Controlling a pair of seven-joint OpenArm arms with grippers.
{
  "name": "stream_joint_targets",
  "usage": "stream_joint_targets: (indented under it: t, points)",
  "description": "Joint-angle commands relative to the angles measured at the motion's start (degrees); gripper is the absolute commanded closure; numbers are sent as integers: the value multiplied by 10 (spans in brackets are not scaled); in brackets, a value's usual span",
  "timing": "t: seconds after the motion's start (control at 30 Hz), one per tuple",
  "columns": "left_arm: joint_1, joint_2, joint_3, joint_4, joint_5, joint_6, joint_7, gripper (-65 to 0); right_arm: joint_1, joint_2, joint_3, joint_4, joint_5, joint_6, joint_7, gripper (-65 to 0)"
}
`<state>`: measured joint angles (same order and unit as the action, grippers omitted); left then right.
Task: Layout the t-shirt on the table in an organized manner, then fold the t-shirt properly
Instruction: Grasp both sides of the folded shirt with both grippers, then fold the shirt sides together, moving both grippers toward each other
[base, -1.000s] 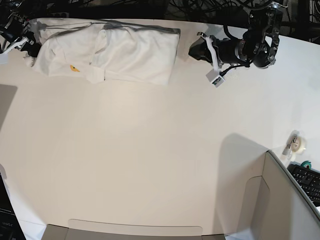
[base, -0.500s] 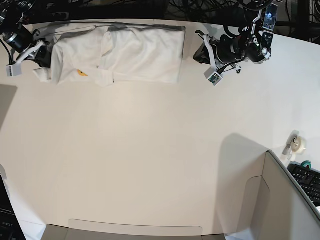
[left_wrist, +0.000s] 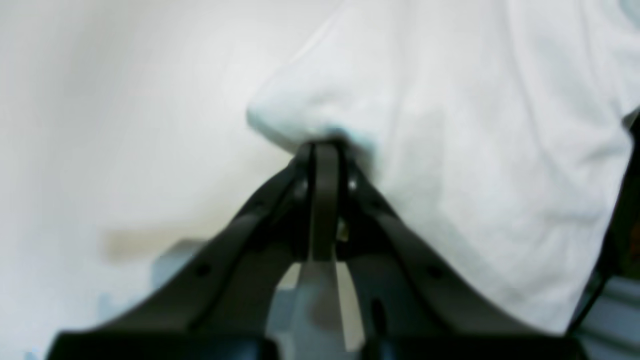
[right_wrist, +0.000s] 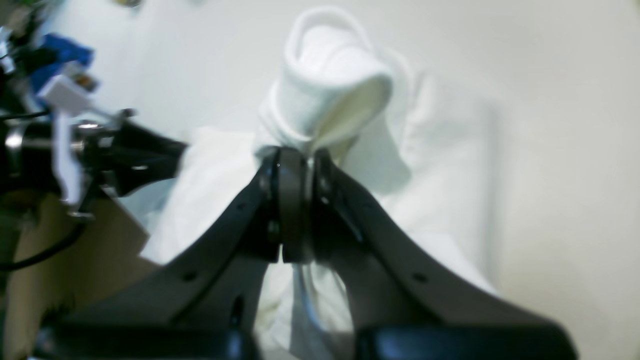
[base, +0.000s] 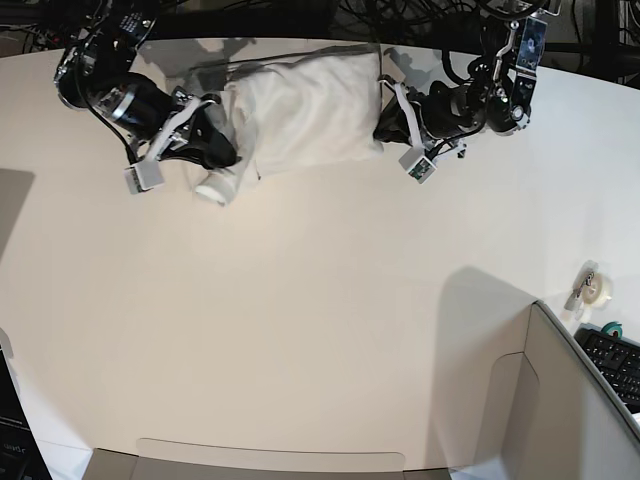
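Off-white tabletop is filling almost all of my base view, and I am looking at the table (base: 300, 330) with the t-shirt (base: 305, 122) bunched into a compact white bundle near its far edge, between my two arms. At the near right corner a grey box (base: 560, 400) is poking in, with a roll of tape (base: 597, 288) and a keyboard (base: 618, 365) just past it. I am holding the right gripper (base: 222, 160), on the left of that view, at the bundle's left end, and through its wrist camera I am seeing the right gripper (right_wrist: 295, 157) with its jaws pressed together on a rolled loop of the t-shirt (right_wrist: 340, 90), which is standing up above the fingertips while the rest of the cloth is lying behind it on the table (right_wrist: 565, 150). I am keeping my eye on the left gripper (base: 385, 120) as well, at the bundle's right end; its wrist view is blurred, but I am reading the left gripper (left_wrist: 325, 147) as closed, its tips pinching a rounded corner of the t-shirt (left_wrist: 450, 125), with bare table (left_wrist: 125, 100) showing to the left of the fabric. No print is showing on the cloth from any of my cameras.
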<state>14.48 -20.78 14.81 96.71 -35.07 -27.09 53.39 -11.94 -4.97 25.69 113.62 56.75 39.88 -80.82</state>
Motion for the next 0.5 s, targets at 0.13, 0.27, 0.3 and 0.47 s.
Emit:
stream_joint_targets:
  t: [0.13,0.27,0.3,0.47]
  points:
    - [14,19,15,-21,62,12,75,-4,23,-24,-52,9,-19,1,16,0]
    - [7,33,17,-24,62,12,75,-4,35,-23,-58,7,-21,1,14,0]
    - [2,34,17,-24,62,12,75,-4,39,-24,-59,4,-21,1,14,0]
    - [-1,36,17,-24,62,12,76,-4,62,-22,-97,-46,-55,1,15,0]
